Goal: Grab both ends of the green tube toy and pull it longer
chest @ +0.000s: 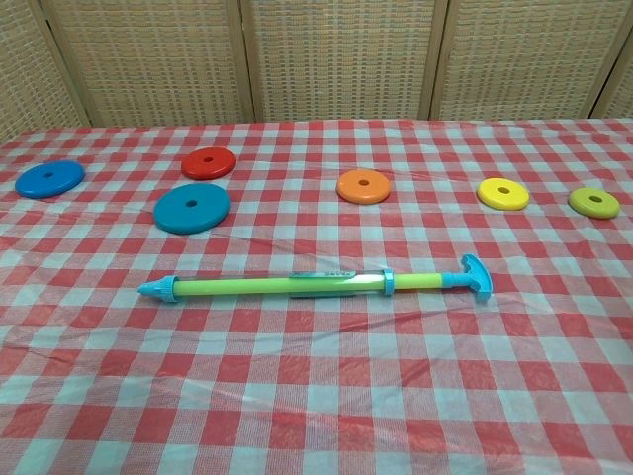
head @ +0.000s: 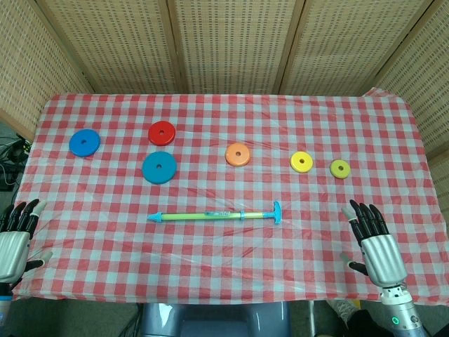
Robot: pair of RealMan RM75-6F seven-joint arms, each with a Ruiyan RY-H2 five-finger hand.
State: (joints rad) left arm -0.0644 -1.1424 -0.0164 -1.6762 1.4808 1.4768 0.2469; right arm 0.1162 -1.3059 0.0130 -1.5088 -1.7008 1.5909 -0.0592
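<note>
Red-and-white checked cloth [head: 224,274] covers your table, with woven wicker screens [head: 231,42] standing right behind it. Six coloured discs sit across the far half, from a blue disc [head: 84,142] on the left to an olive disc [head: 339,168] on the right. Your green tube toy [head: 219,215] lies flat near the middle, blue pointed tip left, blue T-handle right. Left hand [head: 15,239] and right hand [head: 375,246] are both spread wide, holding nothing, well apart from the toy
</note>
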